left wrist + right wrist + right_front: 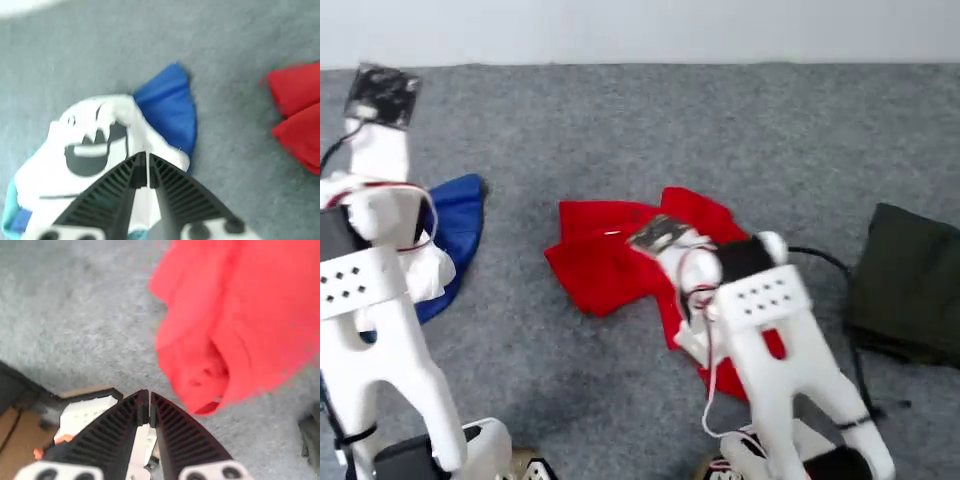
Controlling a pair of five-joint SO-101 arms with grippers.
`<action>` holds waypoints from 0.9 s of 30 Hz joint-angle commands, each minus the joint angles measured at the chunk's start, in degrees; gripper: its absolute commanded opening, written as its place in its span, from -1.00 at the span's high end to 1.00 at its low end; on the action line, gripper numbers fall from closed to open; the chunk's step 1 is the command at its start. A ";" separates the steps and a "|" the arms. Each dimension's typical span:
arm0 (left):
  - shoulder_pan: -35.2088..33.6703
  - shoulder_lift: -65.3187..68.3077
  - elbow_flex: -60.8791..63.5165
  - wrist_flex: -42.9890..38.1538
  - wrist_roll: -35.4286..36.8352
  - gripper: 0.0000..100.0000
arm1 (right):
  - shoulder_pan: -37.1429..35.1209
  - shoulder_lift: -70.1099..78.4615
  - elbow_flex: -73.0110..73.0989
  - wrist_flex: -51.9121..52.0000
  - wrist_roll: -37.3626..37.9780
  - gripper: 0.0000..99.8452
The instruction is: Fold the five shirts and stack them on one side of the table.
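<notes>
One dark green cloth shirt (910, 280) sat seemingly folded aside; the crumpled red cloth shirt (605, 260) and the blue-and-white shirt heap (460, 220) lay unfolded. The left claw (148, 167) and right claw (149, 402) were closed, empty.

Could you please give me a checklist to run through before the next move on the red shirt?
1. Right claw free of cloth: ok, shut and empty beside the crumpled red fabric shirt.
2. Right claw open for a grasp: not ok.
3. Red shirt spread flat for folding: not ok, bunched on the grey carpeted table.
4. Left claw clear of the red shirt: ok, shut above the white printed shirt and blue fabric shirt.
5. Shirts stacked on one side: not ok, the folded dark green shirt lies alone by the right arm.
6. All five shirts located: cannot tell.
</notes>
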 commanded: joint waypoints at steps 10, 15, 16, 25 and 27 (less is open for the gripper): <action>-3.78 -1.76 4.79 -2.29 -0.53 0.96 | -9.01 23.87 -11.60 -4.97 1.05 0.58; -3.78 -1.76 4.79 -2.29 -0.53 0.96 | -10.86 30.64 -17.49 -5.93 2.37 0.58; -3.78 -1.76 4.79 -2.29 -0.53 0.96 | -10.95 31.78 -18.37 -6.11 2.55 0.58; -3.78 -1.76 4.88 -2.29 -0.53 0.96 | -11.65 39.78 -20.92 -8.13 2.64 0.58; -3.78 -1.76 4.88 -2.29 -0.53 0.96 | -10.95 41.19 -20.92 -9.19 2.64 0.58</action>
